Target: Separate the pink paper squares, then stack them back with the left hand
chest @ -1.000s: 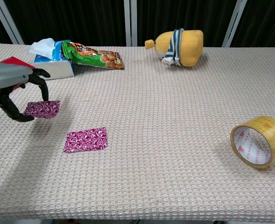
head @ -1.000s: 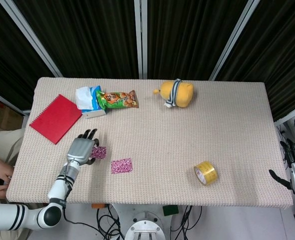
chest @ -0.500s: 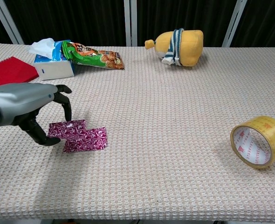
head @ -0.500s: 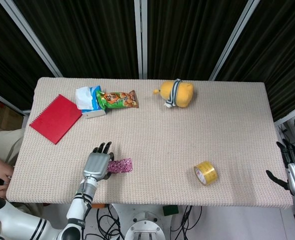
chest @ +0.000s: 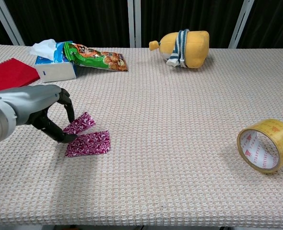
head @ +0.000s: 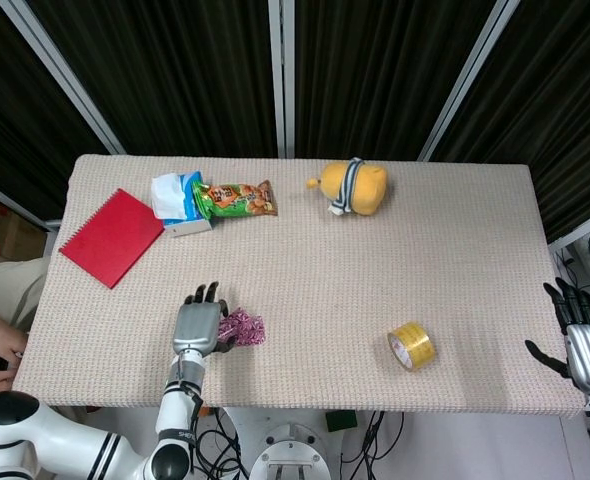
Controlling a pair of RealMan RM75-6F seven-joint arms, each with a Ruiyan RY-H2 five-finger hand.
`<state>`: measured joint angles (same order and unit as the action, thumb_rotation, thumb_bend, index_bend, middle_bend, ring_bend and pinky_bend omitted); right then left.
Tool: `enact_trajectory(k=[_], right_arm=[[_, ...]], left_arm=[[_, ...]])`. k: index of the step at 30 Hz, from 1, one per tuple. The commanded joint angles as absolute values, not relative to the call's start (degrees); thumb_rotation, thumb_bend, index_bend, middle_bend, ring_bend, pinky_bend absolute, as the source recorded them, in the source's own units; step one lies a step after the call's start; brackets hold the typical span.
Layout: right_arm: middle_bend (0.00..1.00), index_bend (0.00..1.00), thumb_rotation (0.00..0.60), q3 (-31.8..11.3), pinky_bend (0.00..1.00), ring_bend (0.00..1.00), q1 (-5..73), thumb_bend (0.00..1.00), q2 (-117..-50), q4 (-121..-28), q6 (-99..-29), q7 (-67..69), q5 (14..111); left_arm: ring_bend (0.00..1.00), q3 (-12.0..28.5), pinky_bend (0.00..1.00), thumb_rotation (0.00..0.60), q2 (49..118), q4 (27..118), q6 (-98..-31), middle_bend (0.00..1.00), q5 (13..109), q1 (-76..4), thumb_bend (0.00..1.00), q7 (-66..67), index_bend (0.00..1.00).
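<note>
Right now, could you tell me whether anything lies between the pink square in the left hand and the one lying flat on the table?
Nothing visible does. The left hand holds the tilted pink square right over the flat pink square, overlapping its far edge.

A long table [head: 455, 300] covered in a beige, waffle-textured cloth fills most of both views, its far edge running straight beneath a backdrop of black pleated curtains [head: 185, 70]. Pale metal frame bars [head: 283, 75] cross the curtains, one upright at the centre and others slanting outward on each side. Light falls evenly and softly, casting only faint shadows on the cloth. Below the near edge of the table, a light floor shows with a tangle of dark cables [head: 220, 435] and what may be a round base. At the far left, something brown, perhaps cardboard [head: 0, 235], sits low.
</note>
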<state>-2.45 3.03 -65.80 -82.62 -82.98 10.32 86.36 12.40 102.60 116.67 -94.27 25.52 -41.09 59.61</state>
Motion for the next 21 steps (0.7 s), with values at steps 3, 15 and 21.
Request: enact_trajectory(k=[3, 15, 21], right_arm=[[0.0, 0.0, 0.6, -2.5, 0.0, 0.0, 2.9, 0.53, -65.7, -82.5, -83.3, 10.6, 86.3], [0.0, 0.0, 0.6, -2.4, 0.0, 0.0, 2.3, 0.53, -65.7, -81.2, -83.8, 12.4, 85.9], [0.0, 0.0, 0.6, -2.5, 0.0, 0.0, 2.4, 0.53, -65.8, -80.9, -83.7, 12.7, 85.9]], left_arm=[[0.0, 12.8, 0.16, 0.473, 103.7, 116.6, -94.5, 0.04, 24.6, -41.4, 0.26, 60.4, 0.51], [0.0, 8.1, 0.16, 0.472, 106.3, 112.0, -94.5, 0.04, 30.6, -43.3, 0.26, 64.7, 0.51], [0.0, 5.7, 0.16, 0.473, 105.9, 111.0, -92.1, 0.04, 32.3, -43.9, 0.26, 66.8, 0.51]])
